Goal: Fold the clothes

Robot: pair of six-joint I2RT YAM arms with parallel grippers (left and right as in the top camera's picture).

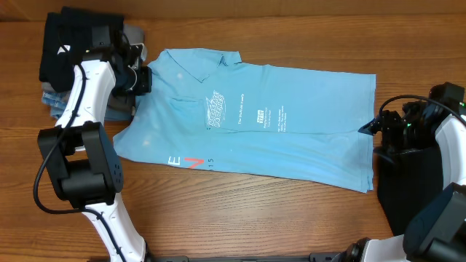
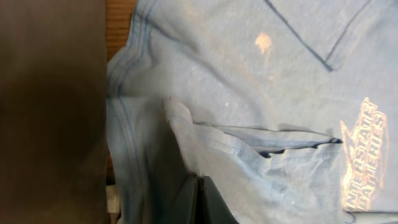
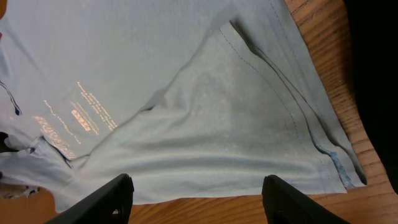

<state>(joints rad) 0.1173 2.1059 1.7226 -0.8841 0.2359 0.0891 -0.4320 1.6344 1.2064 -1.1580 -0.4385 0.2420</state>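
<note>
Overhead: sky-blue T-shirt (image 1: 291, 138) lies flat on the wooden bench (image 1: 240, 218); soft knit, stitched hems, printed lettering. Black garment (image 1: 69, 44) sits at the far-left corner. Right claw (image 3: 198, 190) is spread wide over the shirt hem, gripping nothing. Left claw (image 1: 144, 78) is at the sleeve edge; cannot tell its grip.

We count one sky-blue T-shirt (image 1: 306, 138), bearing three patches of print: one white emblem (image 1: 213, 107), one block of small white text (image 1: 263, 118) and one row of dark-blue and orange-red lettering (image 1: 186, 163). We find two black cloth items: one black garment (image 1: 69, 40) atop a pile, one black cloth (image 1: 408, 185) apart from it. Under that garment we make out at least two more layers, grey (image 1: 135, 34) and bluish (image 1: 49, 102); the exact number we cannot tell. Two arms, left arm (image 1: 86, 87) and right arm (image 1: 448, 149); two grippers, left gripper (image 1: 143, 78) and right gripper (image 1: 368, 128); one wooden table (image 1: 240, 218)
</note>
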